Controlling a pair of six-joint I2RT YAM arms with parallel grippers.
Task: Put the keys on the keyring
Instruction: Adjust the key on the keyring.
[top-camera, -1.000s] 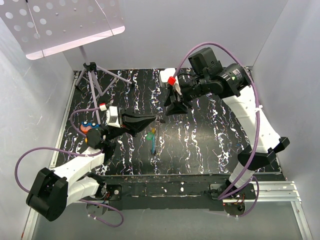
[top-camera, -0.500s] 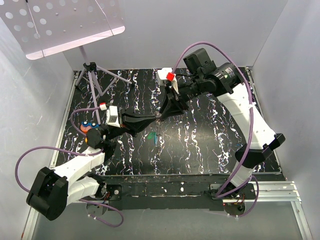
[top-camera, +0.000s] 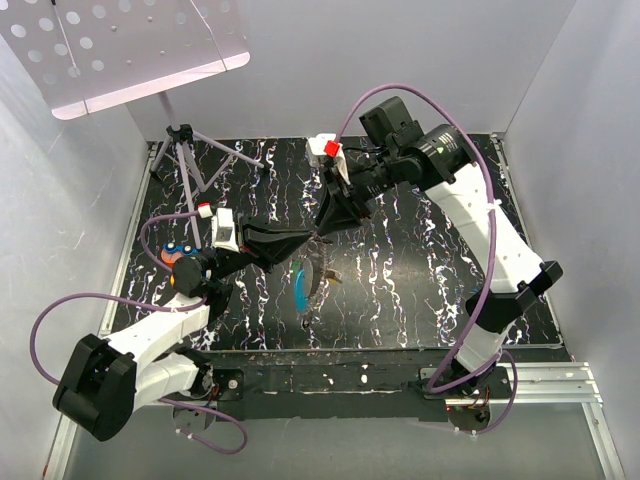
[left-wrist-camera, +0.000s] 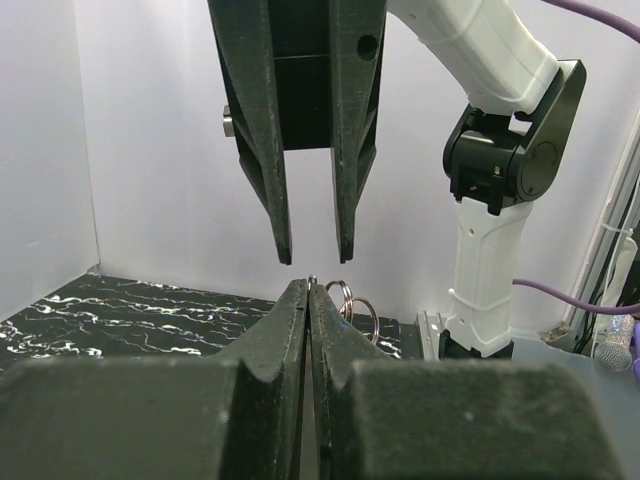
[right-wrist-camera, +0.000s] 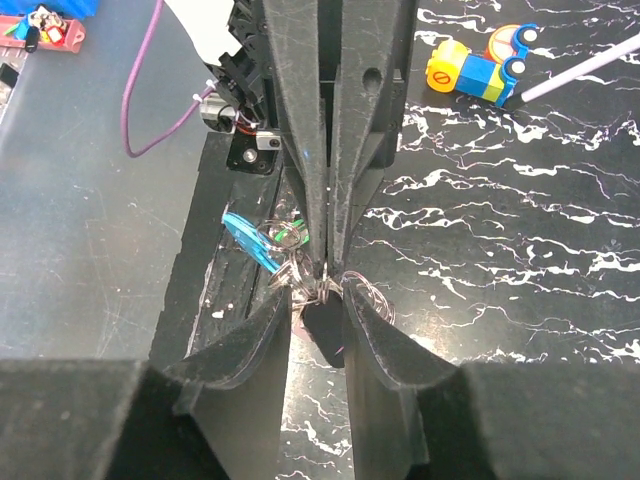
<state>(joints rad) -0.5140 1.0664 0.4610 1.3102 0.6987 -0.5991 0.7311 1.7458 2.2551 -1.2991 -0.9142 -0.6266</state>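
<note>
Above the black marbled table (top-camera: 420, 285), your left gripper (top-camera: 313, 238) has its fingers pressed together on the keyring (left-wrist-camera: 341, 294), pinching the wire at their very tips. More silvery loops show just behind the pinch. Your right gripper (top-camera: 325, 227) points down from above with its fingers apart, the tips straddling the left's closed tips. Whether they touch the ring cannot be told. A blue key (right-wrist-camera: 245, 238) and a teal-green key (right-wrist-camera: 286, 234) sit among the wire loops beside the pinch. From overhead, the blue one lies just below the two grippers.
</note>
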